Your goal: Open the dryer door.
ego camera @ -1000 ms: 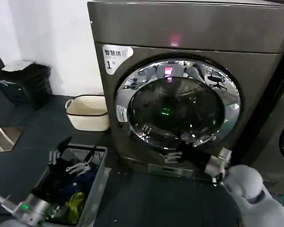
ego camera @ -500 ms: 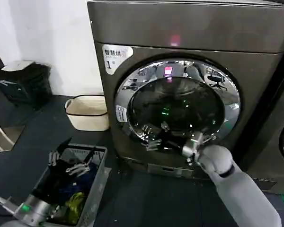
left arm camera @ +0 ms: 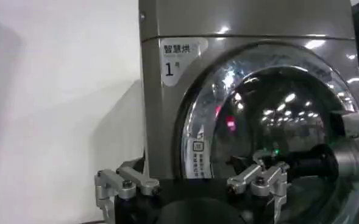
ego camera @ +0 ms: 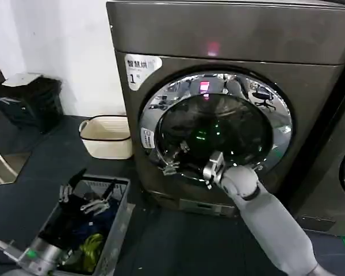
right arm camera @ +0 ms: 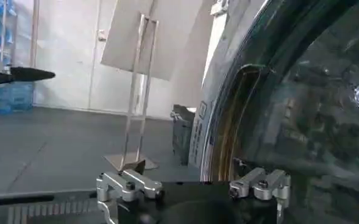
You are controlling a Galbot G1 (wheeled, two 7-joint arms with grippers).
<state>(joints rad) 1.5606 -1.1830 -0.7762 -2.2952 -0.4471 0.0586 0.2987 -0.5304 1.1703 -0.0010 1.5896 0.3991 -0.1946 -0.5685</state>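
**Right tool at the door's lower-left rim, door not yet opened**

The dryer [ego camera: 230, 40] is seen standing on the floor ahead of the robot, its white "1" sticker [ego camera: 141, 68] at upper left and a pink light [ego camera: 213, 48] on the top panel. The dryer door [ego camera: 161, 109] is seen shut, chrome rim flush against the front.

The right tool [ego camera: 173, 160] is held against the lower-left part of the rim, reached in from the right across the glass. Its fingers appear spread; nothing is seen pinched. In the right wrist view the rim's edge and a recess in it [right arm camera: 243, 115] lie just ahead of the fingertips [right arm camera: 261, 181], which are parted.

The left tool [ego camera: 86, 195] is parked low over a grey basket of clothes [ego camera: 119, 230], well apart from the door, fingers spread and empty.

Key relation: the rim's left edge lies just beside the right tool, toward the robot's left. The hinge is judged to be on the right side, so an outward swing to the right is expected. The right arm is clearly nearer. Slipping off the shiny rim is judged the main risk.
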